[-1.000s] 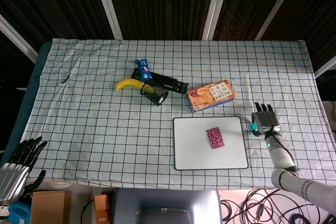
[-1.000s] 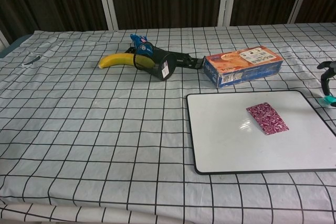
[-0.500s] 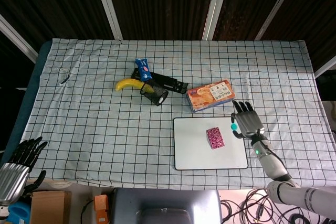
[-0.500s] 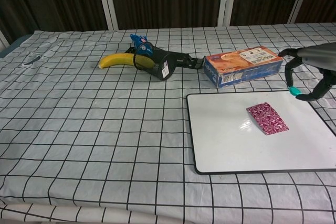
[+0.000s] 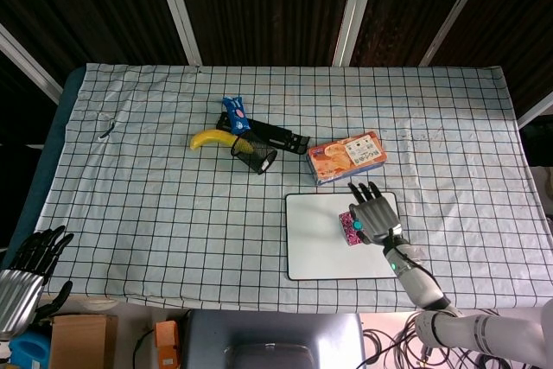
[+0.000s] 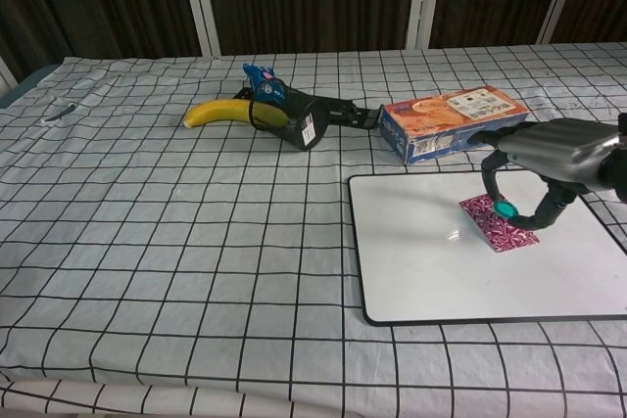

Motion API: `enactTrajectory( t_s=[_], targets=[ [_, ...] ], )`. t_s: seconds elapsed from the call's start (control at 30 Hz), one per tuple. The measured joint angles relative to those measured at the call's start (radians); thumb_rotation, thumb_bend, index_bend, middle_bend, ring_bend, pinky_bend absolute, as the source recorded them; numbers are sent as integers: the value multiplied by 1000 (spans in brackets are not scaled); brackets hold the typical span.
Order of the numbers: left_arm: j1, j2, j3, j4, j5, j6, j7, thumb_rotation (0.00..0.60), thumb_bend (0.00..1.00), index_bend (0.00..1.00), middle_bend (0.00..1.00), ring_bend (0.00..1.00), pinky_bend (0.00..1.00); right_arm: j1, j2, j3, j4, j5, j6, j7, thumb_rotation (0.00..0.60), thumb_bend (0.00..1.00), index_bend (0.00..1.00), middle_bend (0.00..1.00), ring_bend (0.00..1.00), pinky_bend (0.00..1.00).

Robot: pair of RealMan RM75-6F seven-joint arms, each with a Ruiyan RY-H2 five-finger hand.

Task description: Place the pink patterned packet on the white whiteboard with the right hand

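**Packet on the board, right hand over it**

The packet (image 6: 500, 221) lies flat on the whiteboard (image 6: 431, 271), in its upper right part, well inside the black rim. Judged by where it lies, the placing looks done; what seems left is for the hand to come clear and leave the packet at rest

The right hand (image 6: 517, 195) hovers over the packet with thumb and fingers curved in an open arc and a small teal round object between them. It grips that teal object. From the head view the right hand (image 5: 370, 212) covers the right part of the packet (image 5: 348, 227), so whether a fingertip touches it I cannot tell

The left hand (image 5: 28, 267) hangs off the near left corner of the bench (image 5: 155, 205), fingers spread, holding nothing

An orange box (image 6: 454, 120) sits just behind the whiteboard; a banana (image 6: 217, 113) lies further left
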State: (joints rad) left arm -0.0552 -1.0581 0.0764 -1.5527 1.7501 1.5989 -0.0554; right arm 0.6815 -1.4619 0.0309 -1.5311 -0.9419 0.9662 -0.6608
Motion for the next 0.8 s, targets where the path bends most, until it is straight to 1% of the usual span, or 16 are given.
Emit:
enactTrajectory(
  t_s=[0.07, 0.17, 0.23, 0.43, 0.53, 0.57, 0.67, 0.7, 0.77, 0.8],
  targets=[
    [0, 0, 0, 0, 0, 1, -1, 600, 399, 0, 0, 5, 93, 0, -4, -4, 6, -2, -3, 1, 600, 272, 278, 0, 0, 1],
    [0, 0, 0, 1, 0, 2, -3, 600, 399, 0, 0, 5, 93, -2, 0, -5, 2, -3, -4, 8, 600, 273, 168, 0, 0, 1],
    [1, 0, 0, 1, 1, 2, -3, 600, 400, 0, 0, 5, 93, -4, 5, -5, -3, -8, -2, 15, 600, 272, 131, 0, 0, 1],
    [2, 0, 0, 2, 4, 6, -3, 600, 400, 0, 0, 5, 93, -14, 22, -9, -25, -33, 15, 30, 600, 272, 140, 0, 0, 1],
    [5, 1, 0, 6, 4, 13, -10, 600, 399, 0, 0, 5, 93, -35, 45, -20, -56, -77, 50, 49, 600, 272, 113, 0, 0, 1],
    [5, 1, 0, 7, 4, 14, -13, 600, 399, 0, 0, 5, 93, -47, 56, -28, -70, -101, 69, 58, 600, 272, 91, 0, 0, 0],
    [6, 2, -1, 9, 1, 16, -19, 600, 400, 0, 0, 5, 94, -114, 105, -75, -114, -216, 179, 91, 600, 272, 55, 0, 0, 0],
    [6, 2, -1, 9, 1, 17, -19, 600, 399, 0, 0, 6, 94, -153, 125, -101, -125, -271, 242, 106, 600, 272, 52, 0, 0, 0],
    [9, 2, -2, 8, 0, 21, -21, 600, 399, 0, 0, 5, 94, -222, 151, -137, -132, -347, 351, 135, 600, 272, 41, 0, 0, 0],
    [11, 2, -3, 8, -2, 23, -21, 600, 399, 0, 0, 5, 94, -273, 166, -159, -130, -387, 430, 161, 600, 272, 36, 0, 0, 0]
  ],
)
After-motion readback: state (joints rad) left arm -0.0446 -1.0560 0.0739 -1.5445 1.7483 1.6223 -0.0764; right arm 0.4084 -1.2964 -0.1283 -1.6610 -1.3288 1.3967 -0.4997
